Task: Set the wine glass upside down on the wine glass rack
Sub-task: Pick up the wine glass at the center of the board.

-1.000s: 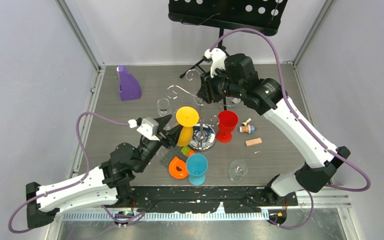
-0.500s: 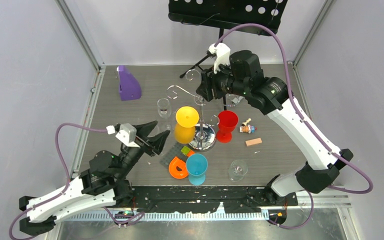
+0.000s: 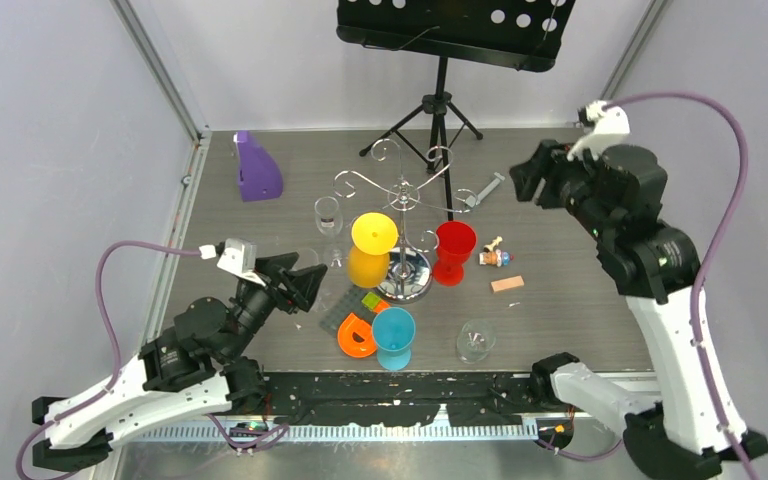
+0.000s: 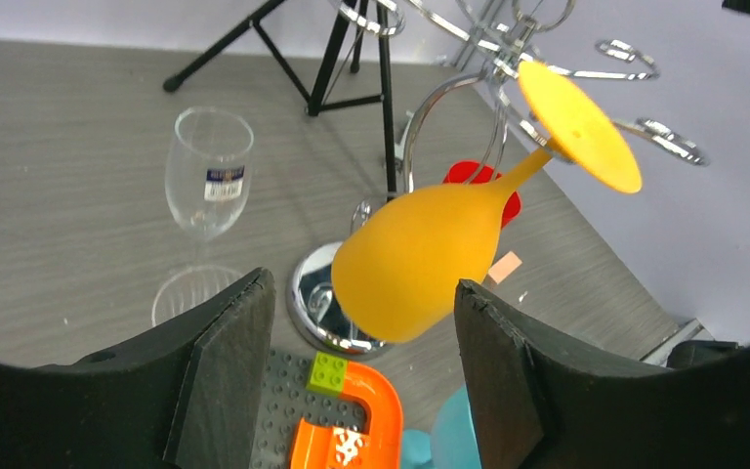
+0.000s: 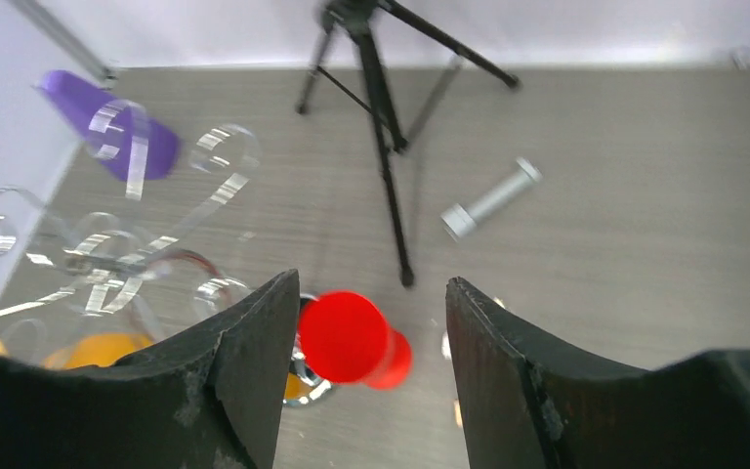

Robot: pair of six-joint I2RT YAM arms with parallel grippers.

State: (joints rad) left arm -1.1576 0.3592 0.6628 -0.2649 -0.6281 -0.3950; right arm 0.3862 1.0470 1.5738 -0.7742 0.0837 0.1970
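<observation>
Both arms have pulled back from the rack since a second ago: the left gripper [image 3: 295, 288] has left the yellow bowl it stood at, and the right gripper [image 3: 522, 180] has swung away from above the wire arms toward 3 o'clock. The left gripper's jaws now stand apart with nothing between them. Seen from above, it sits at about 8 o'clock from the rack's base, well apart from it. The right gripper's jaws are likewise spread and empty, out at 2 o'clock from the rack.

In the left wrist view the yellow wine glass [image 4: 415, 262] hangs upside down and tilted. Its foot is up at one curled arm of the wine glass rack [image 4: 430, 98], its stem rises toward 1 o'clock, and its bowl hangs low near the round chrome base, touching neither finger.

Around the rack, in the overhead view:
- A red glass [image 3: 454, 250] stands just beside the base at 3 o'clock.
- A blue glass [image 3: 394, 335] stands at 6 o'clock.
- An orange piece [image 3: 356, 338] and a grey studded plate [image 3: 338, 310] lie at 7 o'clock.
- A clear glass [image 3: 328, 213] stands at 10 o'clock.
- Another clear glass [image 3: 476, 340] is at 5 o'clock.
- The black music stand [image 3: 440, 100] rises at 12 o'clock.
- A purple object [image 3: 256, 167] is far out at 10 o'clock.
- A grey cylinder [image 3: 484, 190] lies at 2 o'clock.
</observation>
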